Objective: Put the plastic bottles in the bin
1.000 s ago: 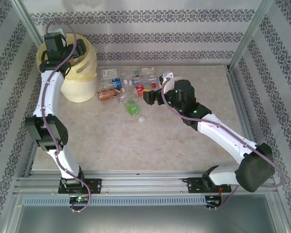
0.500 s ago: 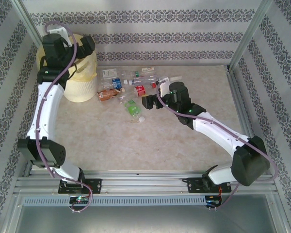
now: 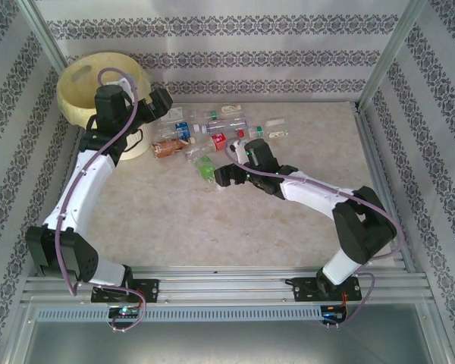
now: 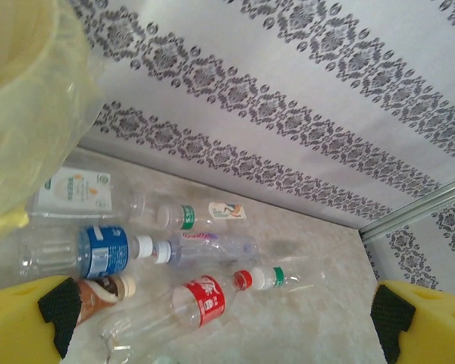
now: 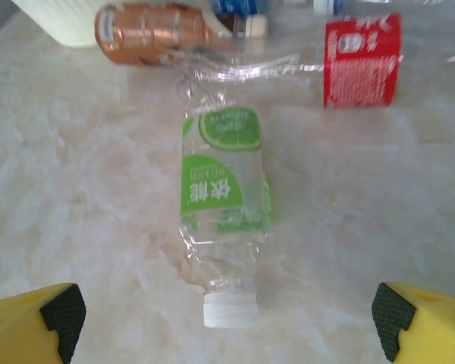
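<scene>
Both pairs of jaws stand wide with nothing between them. The right jaws hang low over the surface [image 3: 174, 227], aimed at a crushed green-labelled bottle [image 5: 224, 197] that lies flat with its white cap [image 5: 229, 309] toward the wrist camera. The bottle sits centred between the yellow fingertips [image 5: 57, 315], well clear of both, which reads as lining up for a grasp across its body, not a grip already made. It lies a little apart from the others, on the side nearest the arms, so it is probably the easiest to take without knocking its neighbours. Just beyond it are a copper-brown bottle [image 5: 155, 34] and a red-labelled bottle [image 5: 362, 59]. The left jaws hover just beside the bin [image 3: 74, 106], which stands in the far left corner, its pale yellow liner [image 4: 30, 114] at the edge of the left wrist view. They look down on the main scatter of bottles [image 3: 218, 139] lying on their sides near the back wall, among them a blue-labelled bottle [image 4: 102, 252]; none touches the left fingers. I judge the task far from finished: many bottles lie on the surface, and what the bin holds cannot be seen. The crushed plastic may buckle or slip when squeezed.
</scene>
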Action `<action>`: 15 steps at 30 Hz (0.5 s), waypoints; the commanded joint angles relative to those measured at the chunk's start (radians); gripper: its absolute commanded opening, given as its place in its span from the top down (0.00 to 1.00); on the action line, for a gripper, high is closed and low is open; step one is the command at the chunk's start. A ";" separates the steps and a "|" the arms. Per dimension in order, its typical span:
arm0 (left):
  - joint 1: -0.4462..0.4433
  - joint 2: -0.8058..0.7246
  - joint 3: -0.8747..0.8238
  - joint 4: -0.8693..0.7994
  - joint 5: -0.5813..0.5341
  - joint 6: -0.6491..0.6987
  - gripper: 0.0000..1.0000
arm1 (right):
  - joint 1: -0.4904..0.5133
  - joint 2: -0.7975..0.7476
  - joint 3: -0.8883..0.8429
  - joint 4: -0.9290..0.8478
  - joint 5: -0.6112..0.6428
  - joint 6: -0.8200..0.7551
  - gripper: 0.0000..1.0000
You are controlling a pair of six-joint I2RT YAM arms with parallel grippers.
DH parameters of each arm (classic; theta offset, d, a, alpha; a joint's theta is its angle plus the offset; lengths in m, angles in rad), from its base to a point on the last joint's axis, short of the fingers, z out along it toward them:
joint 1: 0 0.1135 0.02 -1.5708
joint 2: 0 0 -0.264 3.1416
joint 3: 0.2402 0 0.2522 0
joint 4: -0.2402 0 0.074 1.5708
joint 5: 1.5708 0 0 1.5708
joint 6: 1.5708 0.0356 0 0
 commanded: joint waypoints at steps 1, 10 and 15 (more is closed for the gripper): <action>-0.001 -0.079 -0.050 0.068 -0.029 -0.057 0.00 | 0.010 0.065 0.057 0.019 -0.008 0.016 0.02; 0.001 -0.162 -0.118 -0.039 -0.124 -0.024 0.00 | 0.072 0.264 0.200 -0.058 0.044 -0.081 0.02; 0.001 -0.192 -0.160 -0.066 -0.162 -0.019 0.00 | 0.105 0.338 0.253 -0.076 0.154 -0.118 0.03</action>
